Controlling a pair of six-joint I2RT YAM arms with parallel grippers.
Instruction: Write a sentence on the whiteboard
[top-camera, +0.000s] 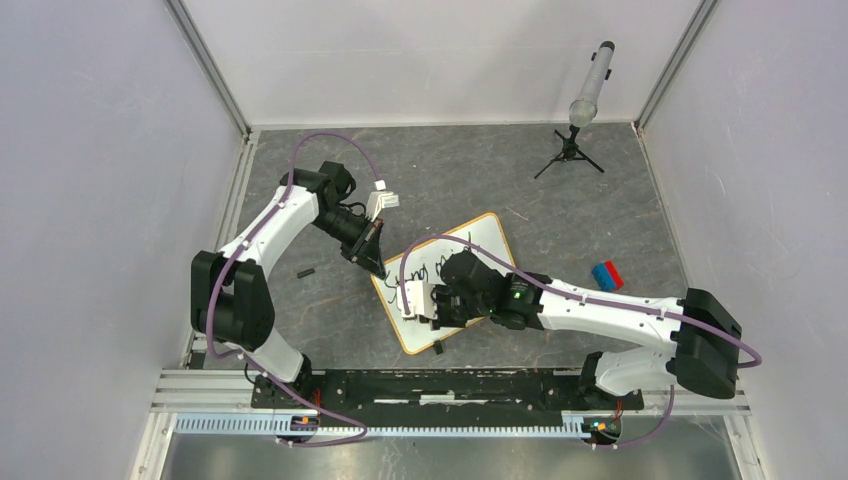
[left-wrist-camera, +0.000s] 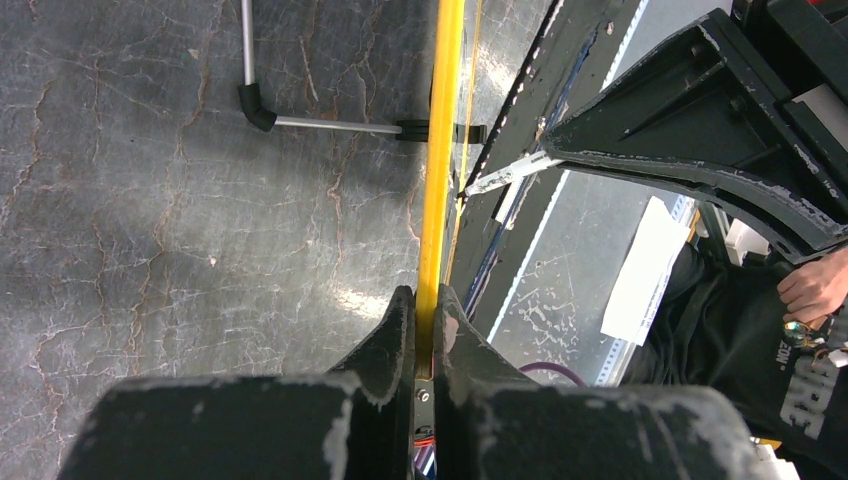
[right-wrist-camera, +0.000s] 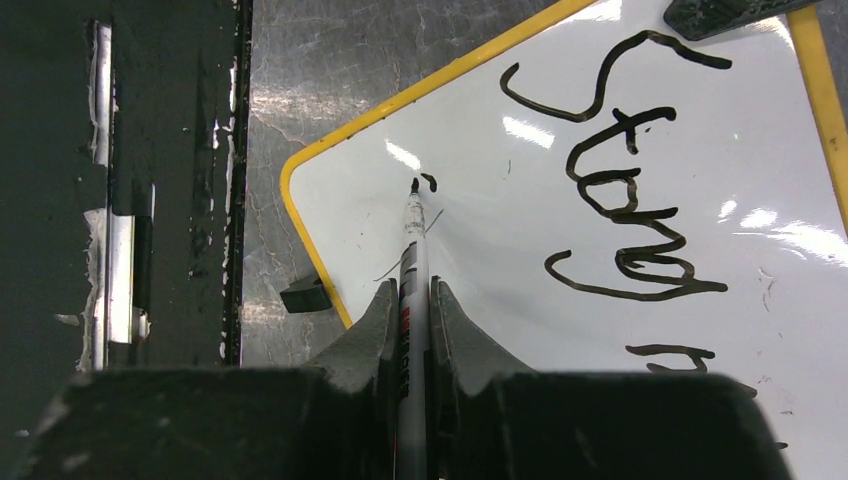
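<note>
Clamping left gripper tight on whiteboard frame edge. Next, right wrist: squeezing marker in right gripper, tip touching surface near corner. From above: lying angled between arms; one line done, second started, sentence unfinished.

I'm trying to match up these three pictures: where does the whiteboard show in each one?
Top external: the whiteboard sits askew at the picture's centre.
Left wrist: only its edge shows, a thin yellow strip running up the middle from the left gripper, which pinches it.
Right wrist: its white face fills the upper right, with black writing on it.
Shared landmark: the yellow frame.
</note>
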